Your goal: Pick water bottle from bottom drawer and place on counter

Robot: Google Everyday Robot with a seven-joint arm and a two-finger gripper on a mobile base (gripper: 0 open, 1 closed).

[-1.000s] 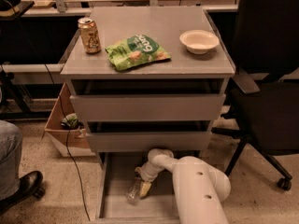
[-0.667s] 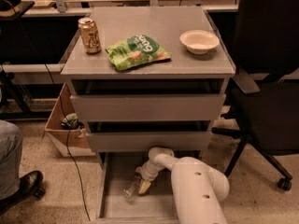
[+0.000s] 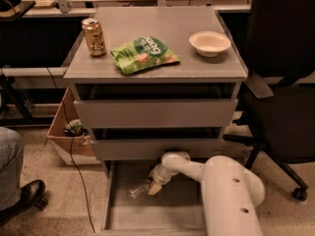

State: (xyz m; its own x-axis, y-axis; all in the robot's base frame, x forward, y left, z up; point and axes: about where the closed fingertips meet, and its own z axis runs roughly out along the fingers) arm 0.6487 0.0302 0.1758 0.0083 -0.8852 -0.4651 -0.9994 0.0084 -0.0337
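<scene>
The water bottle (image 3: pixel 138 191), small and clear, lies on its side on the floor of the open bottom drawer (image 3: pixel 147 218), the lowest of three grey drawers. My white arm reaches down into the drawer from the lower right. My gripper (image 3: pixel 153 187) is at the bottle's right end, touching or almost touching it. The grey counter (image 3: pixel 162 21) on top of the cabinet is well above the gripper.
On the counter stand a gold drink can (image 3: pixel 93 36), a green chip bag (image 3: pixel 144 53) and a white bowl (image 3: pixel 209 43). A black office chair (image 3: pixel 283 97) is close on the right. A cardboard box (image 3: pixel 66 134) and a person's leg and shoe (image 3: pixel 19 191) are on the left.
The bottle seems to sit slightly higher in the view, close under the gripper. My arm's bulky white link has shifted a little to the right. The counter items have not moved.
</scene>
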